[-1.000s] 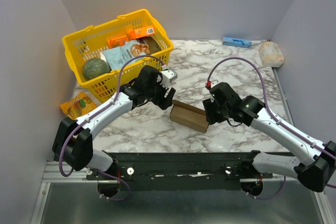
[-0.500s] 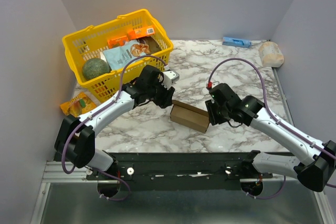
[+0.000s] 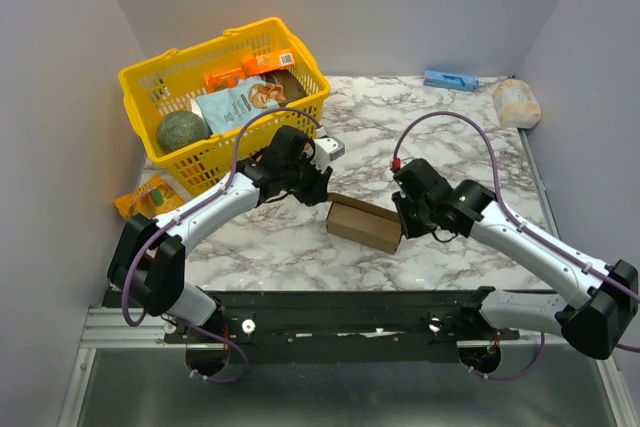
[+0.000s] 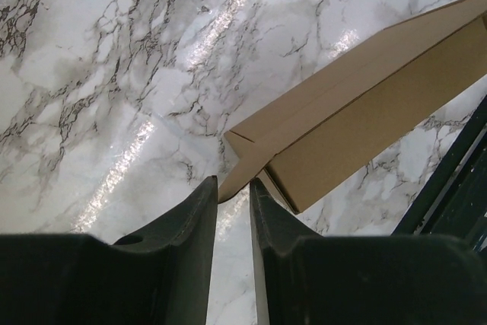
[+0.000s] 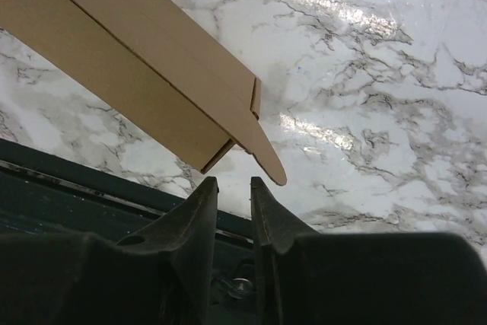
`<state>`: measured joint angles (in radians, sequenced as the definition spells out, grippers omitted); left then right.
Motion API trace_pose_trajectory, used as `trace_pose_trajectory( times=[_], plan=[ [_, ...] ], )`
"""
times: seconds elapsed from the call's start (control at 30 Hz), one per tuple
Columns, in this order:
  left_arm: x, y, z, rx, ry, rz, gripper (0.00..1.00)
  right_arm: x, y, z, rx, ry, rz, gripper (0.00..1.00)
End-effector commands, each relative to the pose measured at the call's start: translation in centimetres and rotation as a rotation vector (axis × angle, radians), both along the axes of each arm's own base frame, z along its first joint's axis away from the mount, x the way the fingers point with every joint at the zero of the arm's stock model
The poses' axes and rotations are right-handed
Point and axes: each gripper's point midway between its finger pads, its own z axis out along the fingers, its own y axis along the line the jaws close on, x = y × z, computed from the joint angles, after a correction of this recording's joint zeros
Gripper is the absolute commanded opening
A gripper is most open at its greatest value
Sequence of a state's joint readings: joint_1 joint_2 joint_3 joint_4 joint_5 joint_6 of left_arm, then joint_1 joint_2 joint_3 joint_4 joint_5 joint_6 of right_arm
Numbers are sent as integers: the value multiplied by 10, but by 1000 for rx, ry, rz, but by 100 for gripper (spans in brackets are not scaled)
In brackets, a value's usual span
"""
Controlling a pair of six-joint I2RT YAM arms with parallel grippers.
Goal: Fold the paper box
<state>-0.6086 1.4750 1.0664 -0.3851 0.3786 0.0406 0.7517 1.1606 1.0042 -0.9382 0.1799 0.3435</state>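
Basket point(image 3: 196, 159) just behind L gripper point(image 3: 324, 192), paper box point(image 3: 365, 224) adjacent

Yellow basket point(image 3: 200, 157) (packets point(image 3: 235, 102) and a green round fruit point(image 3: 182, 131) inside), orange packet point(image 3: 148, 199) beside it, blue box point(image 3: 450, 79), marble table point(image 3: 350, 137)

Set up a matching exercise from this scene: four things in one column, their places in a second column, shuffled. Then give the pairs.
Things
1. paper box
2. yellow basket
3. blue box
4. orange packet

Places
A. far-left corner of the table
B. far edge, right of centre
C. middle, toward the near edge
D. left edge, just in front of the basket

Pairs: 1-C, 2-A, 3-B, 4-D
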Motion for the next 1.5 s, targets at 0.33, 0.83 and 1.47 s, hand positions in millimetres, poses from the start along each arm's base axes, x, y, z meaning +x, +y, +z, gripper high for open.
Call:
trace_pose_trajectory(
  times=[0.33,0.83,1.47],
  plan=[
    [-5,-12,6,-14,-15,-37,19,-3,-13,7,-44,-1,-30,34],
    [-18,-3,7,20,-109,-141,0,57,-14,50,56,-181,6,69],
    [-34,35,9,83,-159,-212,0,119,7,41,189,-361,312,70]
  ],
)
